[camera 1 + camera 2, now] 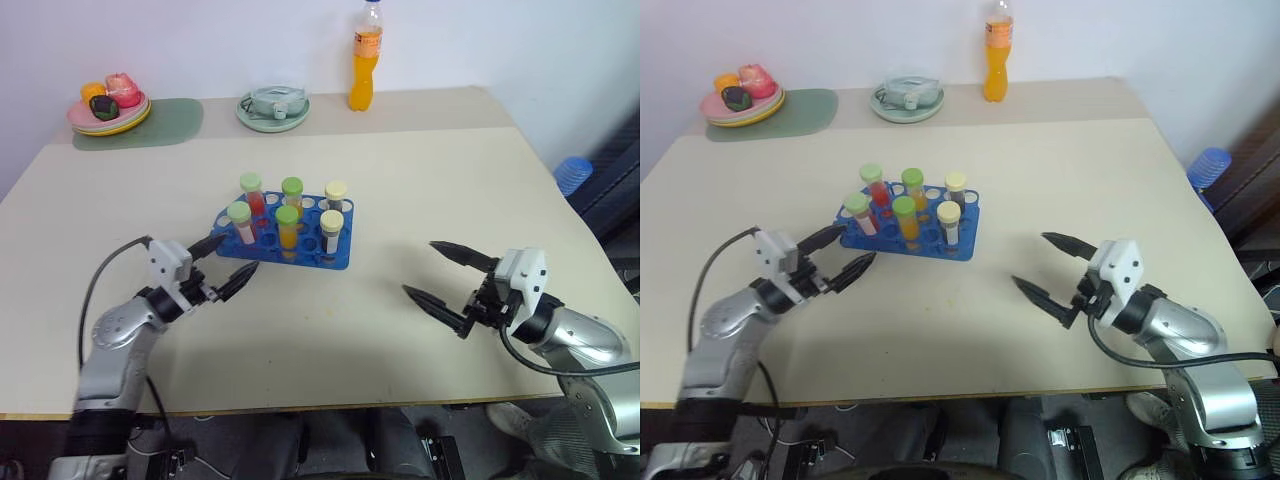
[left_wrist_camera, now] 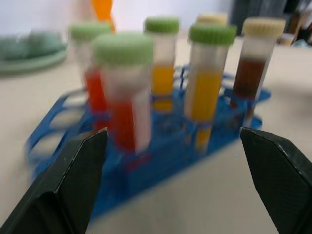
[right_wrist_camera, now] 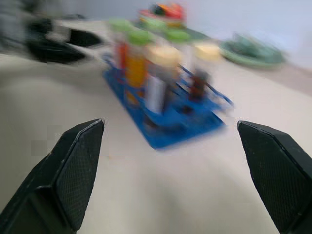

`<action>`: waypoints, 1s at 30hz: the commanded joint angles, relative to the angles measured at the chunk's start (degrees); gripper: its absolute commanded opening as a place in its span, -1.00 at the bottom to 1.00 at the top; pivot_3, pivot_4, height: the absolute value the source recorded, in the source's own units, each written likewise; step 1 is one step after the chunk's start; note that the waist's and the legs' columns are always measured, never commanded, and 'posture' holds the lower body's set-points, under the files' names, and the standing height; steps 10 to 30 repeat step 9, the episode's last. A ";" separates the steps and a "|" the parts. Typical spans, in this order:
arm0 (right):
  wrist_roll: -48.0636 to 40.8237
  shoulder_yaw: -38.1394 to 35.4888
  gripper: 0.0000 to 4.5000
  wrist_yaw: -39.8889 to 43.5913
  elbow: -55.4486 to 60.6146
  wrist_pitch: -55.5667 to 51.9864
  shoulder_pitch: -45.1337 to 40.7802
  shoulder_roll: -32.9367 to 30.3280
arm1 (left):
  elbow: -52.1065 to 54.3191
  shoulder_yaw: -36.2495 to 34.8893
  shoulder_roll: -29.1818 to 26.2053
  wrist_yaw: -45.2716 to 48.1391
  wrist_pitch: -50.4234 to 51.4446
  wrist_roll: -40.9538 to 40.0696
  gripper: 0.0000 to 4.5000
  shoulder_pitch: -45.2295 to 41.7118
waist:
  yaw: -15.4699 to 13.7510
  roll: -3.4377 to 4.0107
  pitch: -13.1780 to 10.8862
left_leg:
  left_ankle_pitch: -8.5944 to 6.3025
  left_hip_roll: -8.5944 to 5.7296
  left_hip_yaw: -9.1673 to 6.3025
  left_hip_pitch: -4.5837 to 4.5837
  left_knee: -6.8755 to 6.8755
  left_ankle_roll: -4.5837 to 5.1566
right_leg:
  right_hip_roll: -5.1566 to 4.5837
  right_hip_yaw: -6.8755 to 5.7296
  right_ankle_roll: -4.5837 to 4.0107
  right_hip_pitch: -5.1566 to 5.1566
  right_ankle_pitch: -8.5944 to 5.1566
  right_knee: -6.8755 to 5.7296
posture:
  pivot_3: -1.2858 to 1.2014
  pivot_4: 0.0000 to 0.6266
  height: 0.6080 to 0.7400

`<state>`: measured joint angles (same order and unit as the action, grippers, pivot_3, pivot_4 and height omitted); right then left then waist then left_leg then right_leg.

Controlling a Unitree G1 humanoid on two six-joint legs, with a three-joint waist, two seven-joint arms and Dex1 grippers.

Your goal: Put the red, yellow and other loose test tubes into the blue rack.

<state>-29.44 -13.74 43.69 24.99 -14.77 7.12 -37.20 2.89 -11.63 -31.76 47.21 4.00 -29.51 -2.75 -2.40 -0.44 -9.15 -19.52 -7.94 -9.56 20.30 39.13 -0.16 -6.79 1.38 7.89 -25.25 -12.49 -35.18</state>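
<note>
The blue rack (image 1: 335, 256) stands in the middle of the table with several capped test tubes upright in its holes. Among them are a red one (image 1: 254, 201), an orange-yellow one (image 1: 288, 230) and a dark one (image 1: 331, 234). My left gripper (image 1: 240, 253) hovers open just beside the rack's near-left corner, pointing at it, with nothing between its fingers. The left wrist view shows the rack (image 2: 170, 146) close up, with the red tube (image 2: 124, 122) nearest. My right gripper (image 1: 418, 267) is open and empty, a hand's width to the right of the rack.
An orange drink bottle (image 1: 366, 60) stands at the table's far edge. A pale green dish (image 1: 272, 110) sits to its left. A plate of toy food (image 1: 108, 108) rests on a green mat (image 1: 170, 122) at the far left. A blue object (image 1: 573, 172) lies beyond the table's right edge.
</note>
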 commanded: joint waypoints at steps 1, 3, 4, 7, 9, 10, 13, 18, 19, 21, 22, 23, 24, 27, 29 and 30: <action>-1.33 -3.99 1.00 -1.60 2.05 -2.51 2.08 -0.93 | 4.24 -3.91 -2.94 2.28 3.65 -4.22 0.96 1.67 | -0.01 0.03 -0.01 | 0.00 0.00 0.00 -0.01 0.00 0.00 | 0.00 0.00 0.00 0.01 0.00 0.00 | 0.03 -0.52 1.00; -2.03 -5.63 1.00 -1.18 2.48 -3.11 3.60 -1.14 | 4.47 -5.45 -4.27 3.18 4.20 -4.47 0.96 3.46 | 0.10 0.06 0.00 | 0.00 0.00 0.01 -0.01 0.00 0.01 | 0.00 0.00 0.00 0.02 0.00 0.01 | 0.03 -0.52 1.00; -2.26 -6.34 1.00 -1.04 2.43 -3.16 4.10 -1.11 | 4.54 -5.93 -4.72 3.51 4.59 -4.61 0.96 4.21 | 0.13 0.06 0.00 | -0.01 0.00 0.03 -0.04 -0.01 0.01 | -0.01 0.01 0.00 0.04 0.00 0.02 | 0.03 -0.52 1.00; -2.88 -7.86 1.00 0.22 1.52 -3.02 4.99 -1.17 | 5.59 -6.47 -5.52 4.55 5.80 -5.41 0.96 5.69 | 0.14 0.08 -0.01 | -0.01 0.01 0.02 -0.04 -0.05 0.01 | 0.00 0.01 0.00 0.02 0.00 0.02 | 0.03 -0.52 1.00; -3.05 -8.44 1.00 0.93 0.75 -2.76 5.24 -1.01 | 6.08 -6.46 -5.96 4.77 7.38 -5.43 0.96 6.20 | 0.14 0.08 -0.01 | -0.01 0.02 0.02 -0.04 -0.05 0.01 | 0.00 0.01 0.00 0.03 0.00 0.02 | 0.03 -0.52 1.00; -3.05 -8.44 1.00 0.93 0.75 -2.76 5.24 -1.01 | 6.08 -6.46 -5.96 4.77 7.38 -5.43 0.96 6.20 | 0.14 0.08 -0.01 | -0.01 0.02 0.02 -0.04 -0.05 0.01 | 0.00 0.01 0.00 0.03 0.00 0.02 | 0.03 -0.52 1.00; -3.05 -8.44 1.00 0.93 0.75 -2.76 5.24 -1.01 | 6.08 -6.46 -5.96 4.77 7.38 -5.43 0.96 6.20 | 0.14 0.08 -0.01 | -0.01 0.02 0.02 -0.04 -0.05 0.01 | 0.00 0.01 0.00 0.03 0.00 0.02 | 0.03 -0.52 1.00; -3.05 -8.44 1.00 0.93 0.75 -2.76 5.24 -1.01 | 6.08 -6.46 -5.96 4.77 7.38 -5.43 0.96 6.20 | 0.14 0.08 -0.01 | -0.01 0.02 0.02 -0.04 -0.05 0.01 | 0.00 0.01 0.00 0.03 0.00 0.02 | 0.03 -0.52 1.00; -3.05 -8.44 1.00 0.93 0.75 -2.76 5.24 -1.01 | 6.08 -6.46 -5.96 4.77 7.38 -5.43 0.96 6.20 | 0.14 0.08 -0.01 | -0.01 0.02 0.02 -0.04 -0.05 0.01 | 0.00 0.01 0.00 0.03 0.00 0.02 | 0.03 -0.52 1.00; -3.05 -8.44 1.00 0.93 0.75 -2.76 5.24 -1.01 | 6.08 -6.46 -5.96 4.77 7.38 -5.43 0.96 6.20 | 0.14 0.08 -0.01 | -0.01 0.02 0.02 -0.04 -0.05 0.01 | 0.00 0.01 0.00 0.03 0.00 0.02 | 0.03 -0.52 1.00; -3.05 -8.44 1.00 0.93 0.75 -2.76 5.24 -1.01 | 6.08 -6.46 -5.96 4.77 7.38 -5.43 0.96 6.20 | 0.14 0.08 -0.01 | -0.01 0.02 0.02 -0.04 -0.05 0.01 | 0.00 0.01 0.00 0.03 0.00 0.02 | 0.03 -0.52 1.00; -3.05 -8.44 1.00 0.93 0.75 -2.76 5.24 -1.01 | 6.08 -6.46 -5.96 4.77 7.38 -5.43 0.96 6.20 | 0.14 0.08 -0.01 | -0.01 0.02 0.02 -0.04 -0.05 0.01 | 0.00 0.01 0.00 0.03 0.00 0.02 | 0.03 -0.52 1.00; -3.05 -8.44 1.00 0.93 0.75 -2.76 5.24 -1.01 | 6.08 -6.46 -5.96 4.77 7.38 -5.43 0.96 6.20 | 0.14 0.08 -0.01 | -0.01 0.02 0.02 -0.04 -0.05 0.01 | 0.00 0.01 0.00 0.03 0.00 0.02 | 0.03 -0.52 1.00; -3.05 -8.44 1.00 0.93 0.75 -2.76 5.24 -1.01 | 6.08 -6.46 -5.96 4.77 7.38 -5.43 0.96 6.20 | 0.14 0.08 -0.01 | -0.01 0.02 0.02 -0.04 -0.05 0.01 | 0.00 0.01 0.00 0.03 0.00 0.02 | 0.03 -0.52 1.00; -3.05 -8.44 1.00 0.93 0.75 -2.76 5.24 -1.01 | 6.08 -6.46 -5.96 4.77 7.38 -5.43 0.96 6.20 | 0.14 0.08 -0.01 | -0.01 0.02 0.02 -0.04 -0.05 0.01 | 0.00 0.01 0.00 0.03 0.00 0.02 | 0.03 -0.52 1.00; -3.05 -8.44 1.00 0.93 0.75 -2.76 5.24 -1.01 | 6.08 -6.46 -5.96 4.77 7.38 -5.43 0.96 6.20 | 0.14 0.08 -0.01 | -0.01 0.02 0.02 -0.04 -0.05 0.01 | 0.00 0.01 0.00 0.03 0.00 0.02 | 0.03 -0.52 1.00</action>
